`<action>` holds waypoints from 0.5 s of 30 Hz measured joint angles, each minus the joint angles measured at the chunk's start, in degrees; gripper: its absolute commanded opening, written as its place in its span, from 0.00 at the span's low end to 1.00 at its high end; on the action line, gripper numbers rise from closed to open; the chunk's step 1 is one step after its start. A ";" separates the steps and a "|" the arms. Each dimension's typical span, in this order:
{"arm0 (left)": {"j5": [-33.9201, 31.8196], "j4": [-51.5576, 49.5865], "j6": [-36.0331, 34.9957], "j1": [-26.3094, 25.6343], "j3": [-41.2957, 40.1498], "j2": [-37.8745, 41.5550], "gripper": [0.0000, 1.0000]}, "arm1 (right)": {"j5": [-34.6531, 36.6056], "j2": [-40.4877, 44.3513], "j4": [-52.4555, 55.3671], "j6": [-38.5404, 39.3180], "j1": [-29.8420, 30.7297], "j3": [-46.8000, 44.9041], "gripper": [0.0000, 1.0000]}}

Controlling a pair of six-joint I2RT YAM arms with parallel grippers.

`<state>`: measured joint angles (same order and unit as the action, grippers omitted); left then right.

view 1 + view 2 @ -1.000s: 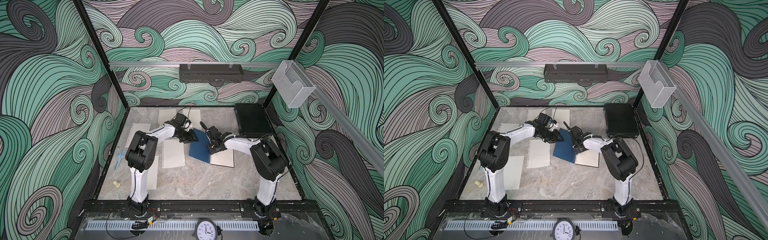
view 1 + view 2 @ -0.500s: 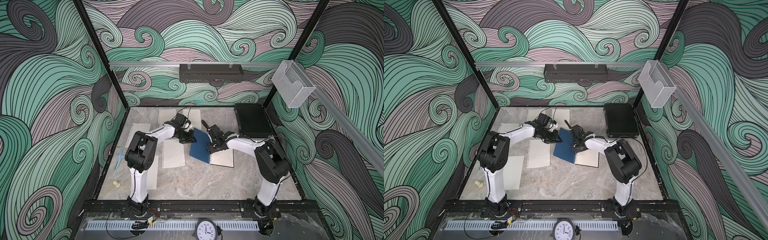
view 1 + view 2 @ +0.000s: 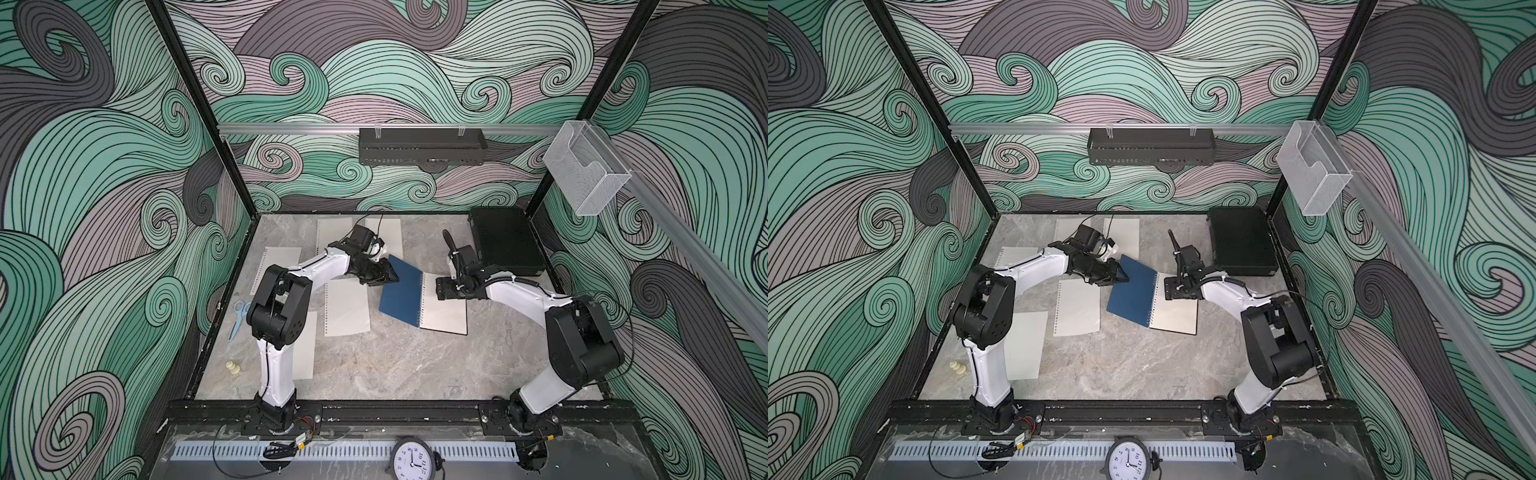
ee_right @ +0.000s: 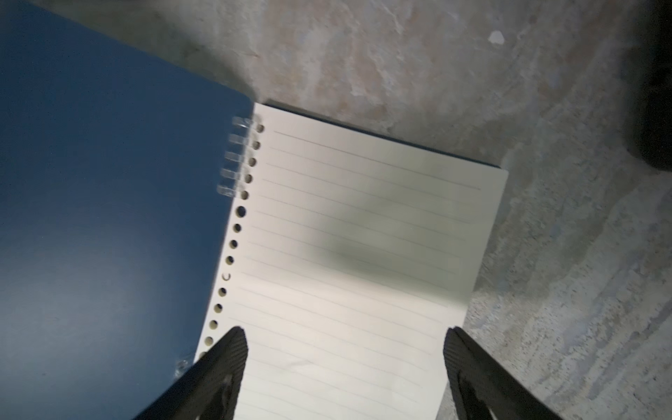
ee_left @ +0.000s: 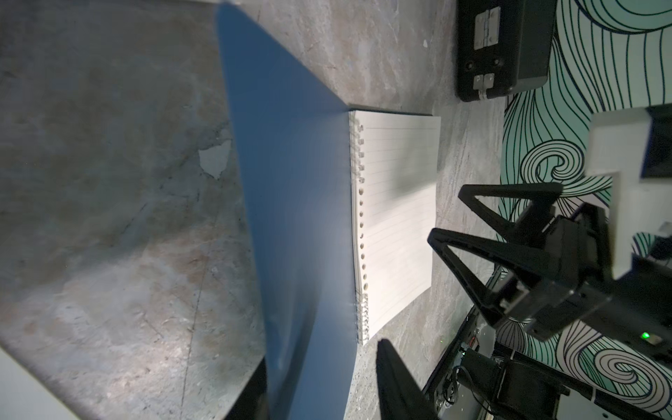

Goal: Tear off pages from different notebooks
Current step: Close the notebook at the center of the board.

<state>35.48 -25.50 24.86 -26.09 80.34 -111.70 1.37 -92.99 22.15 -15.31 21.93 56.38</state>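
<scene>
So my right gripper (image 4: pixel 343 332) is spreading wide and holding nothing now. It's hovering right over the bare lined page (image 4: pixel 356 236), whereas a second ago it was sitting up against the blue cover (image 3: pixel 401 293). That cover is lying flipped open, its far corner poking between the left gripper (image 3: pixel 390 275) jaws. Can't tell if they're actually pinching it. I'm reading this as the notebook (image 3: pixel 1152 301) finally being open, so the tear is coming next. Torn sheets (image 3: pixel 347 307) are lying spread out beside the left gripper.
</scene>
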 measured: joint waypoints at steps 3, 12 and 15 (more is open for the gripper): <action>0.52 -0.22 -0.35 -0.83 0.00 0.42 0.43 | -0.87 1.97 -0.26 -0.66 -2.05 -2.14 0.86; 2.93 -0.83 -2.64 -4.61 1.57 0.92 0.45 | -2.71 7.54 -2.95 -1.90 -6.27 -5.40 0.86; 4.46 -0.61 -3.52 -6.01 2.56 0.94 0.46 | -2.91 8.87 -3.30 -1.97 -7.06 -6.45 0.86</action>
<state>39.94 -26.11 21.34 -32.10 82.89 -110.76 -1.54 -84.12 18.85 -17.28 14.87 49.93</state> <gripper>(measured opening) 0.457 0.861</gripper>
